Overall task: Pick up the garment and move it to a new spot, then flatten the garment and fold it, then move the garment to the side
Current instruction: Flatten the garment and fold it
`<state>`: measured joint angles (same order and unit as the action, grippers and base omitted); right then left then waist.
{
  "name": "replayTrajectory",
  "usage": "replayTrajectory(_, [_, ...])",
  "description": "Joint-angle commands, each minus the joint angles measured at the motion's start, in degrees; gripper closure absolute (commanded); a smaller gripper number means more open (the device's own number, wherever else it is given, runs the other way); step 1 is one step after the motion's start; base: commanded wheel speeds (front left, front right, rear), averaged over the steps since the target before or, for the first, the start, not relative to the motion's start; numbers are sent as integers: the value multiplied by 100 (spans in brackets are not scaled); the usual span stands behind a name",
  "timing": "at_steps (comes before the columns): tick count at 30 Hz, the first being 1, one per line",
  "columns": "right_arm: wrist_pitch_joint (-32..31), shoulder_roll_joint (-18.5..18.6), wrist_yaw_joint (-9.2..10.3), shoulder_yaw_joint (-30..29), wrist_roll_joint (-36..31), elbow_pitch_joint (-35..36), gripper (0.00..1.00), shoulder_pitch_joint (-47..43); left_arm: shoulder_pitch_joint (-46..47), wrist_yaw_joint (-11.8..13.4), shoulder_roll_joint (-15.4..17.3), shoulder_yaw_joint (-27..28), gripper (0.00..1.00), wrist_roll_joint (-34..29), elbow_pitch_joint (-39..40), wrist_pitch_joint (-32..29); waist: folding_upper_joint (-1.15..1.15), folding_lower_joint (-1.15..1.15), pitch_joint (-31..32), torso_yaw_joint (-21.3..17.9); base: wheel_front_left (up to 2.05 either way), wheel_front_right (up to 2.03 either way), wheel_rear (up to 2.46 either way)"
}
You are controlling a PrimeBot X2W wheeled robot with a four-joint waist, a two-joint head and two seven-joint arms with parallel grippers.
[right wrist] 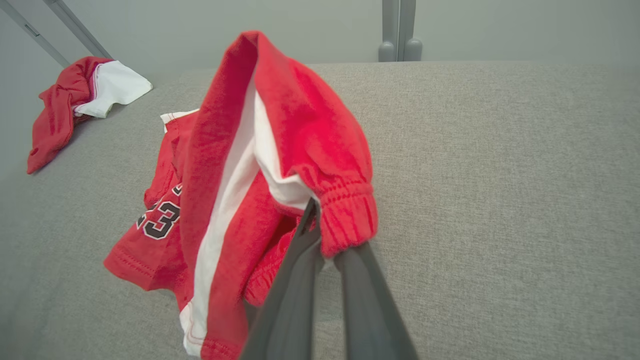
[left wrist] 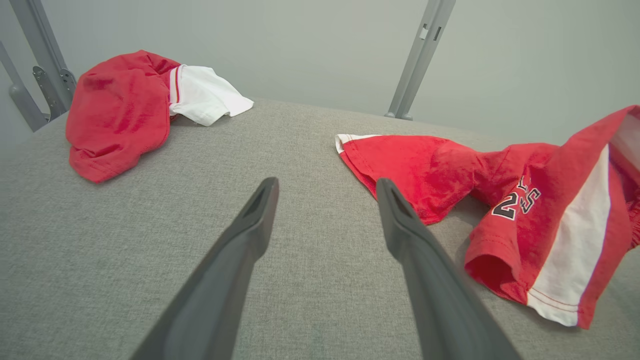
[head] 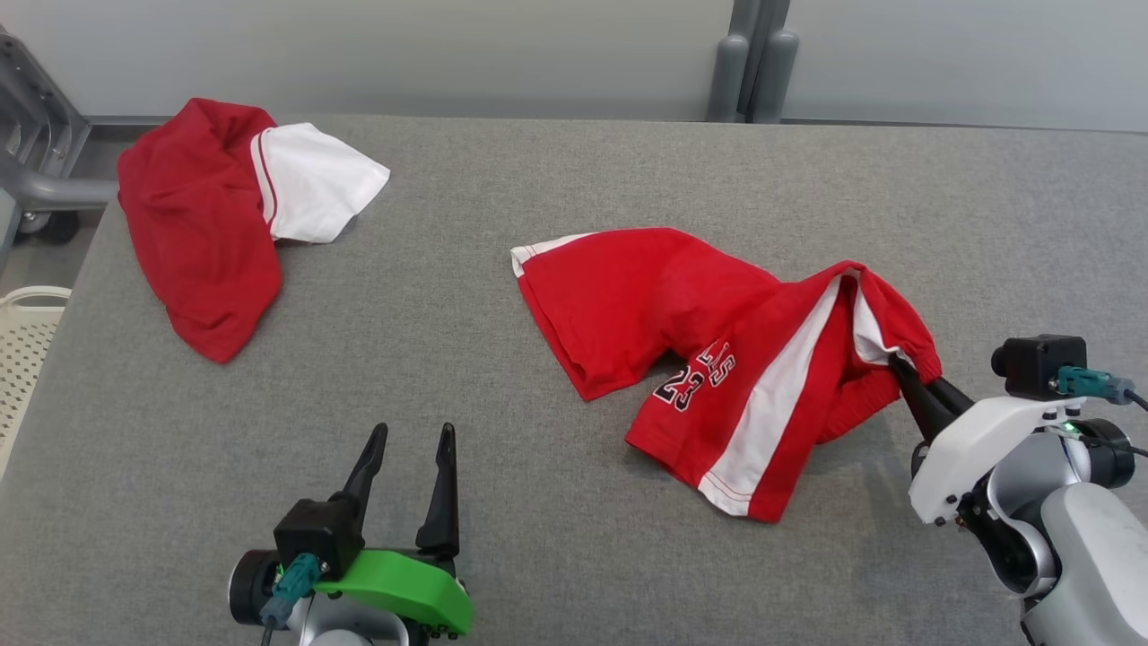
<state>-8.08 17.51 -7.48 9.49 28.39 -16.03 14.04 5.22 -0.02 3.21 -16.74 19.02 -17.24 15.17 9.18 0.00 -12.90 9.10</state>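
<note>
Now our right gripper (head: 900,366) pinches the elastic waistband (right wrist: 350,215) of the red shorts (head: 717,341), crumpled on the desk (head: 538,556), right of centre; our left gripper (head: 414,435) hovers spread. Soft and light, they will likely droop, so waistband corners suit best.

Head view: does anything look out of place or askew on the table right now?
Nothing damaged or spilled. The red shorts lie twisted and bunched, not flat, their waistband pinched and lifted by the right gripper. A second red-and-white garment sits crumpled at the far left corner of the table, close to the edge.
</note>
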Motion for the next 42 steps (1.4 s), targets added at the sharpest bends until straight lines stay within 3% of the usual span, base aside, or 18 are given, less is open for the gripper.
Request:
replayTrajectory(1, [-93, 61, -2, -87, -53, 1, 100, -78, 5, -24, 7, -27, 0, 22, -26, 3, -1, 0, -51, -21, 0, 0, 0])
replayTrajectory(5, [-119, 57, -2, -228, -258, -368, 100, 34, 130, -46, -6, -103, 0, 35, -61, 3, -1, 0, -139, -27, 0, 0, 0])
replayTrajectory(12, [375, -7, -2, -218, -631, -1256, 100, 336, 247, -78, -20, -208, 0, 9, -114, 3, -1, 0, -238, 1, 0, 0, 0])
replayTrajectory(13, [468, -20, -1, -217, -669, -1380, 57, 379, 258, -79, -21, -225, 0, 5, -123, 3, -1, 0, -241, 0, 0, 0, 0])
replayTrajectory(14, [558, -30, -1, -214, -725, -1495, 0, 405, 265, -81, -22, -239, 0, 5, -132, 3, -1, 0, -242, -6, 0, 0, 0])
replayTrajectory(20, [979, -128, -1, -266, -780, -1983, 0, 481, 249, -119, -25, -343, 0, 42, -223, 3, -1, 0, -210, -109, 0, 0, 0])
replayTrajectory(27, [1269, -149, -1, -331, -717, -2074, 0, 332, 255, -199, -28, -613, 0, 92, -327, 3, -1, 0, -176, -390, 0, 0, 0])
replayTrajectory(34, [1712, -277, -1, -713, -827, -1732, 0, 177, 340, -362, -27, -1285, 0, 498, -633, -94, -1, 0, -177, -804, 0, 0, 0])
replayTrajectory(42, [1968, -726, -1, -1148, -1217, -852, 0, -29, 677, -476, -26, -2088, 0, 1288, -1115, -297, -1, 0, -256, -1203, 0, 0, 0])
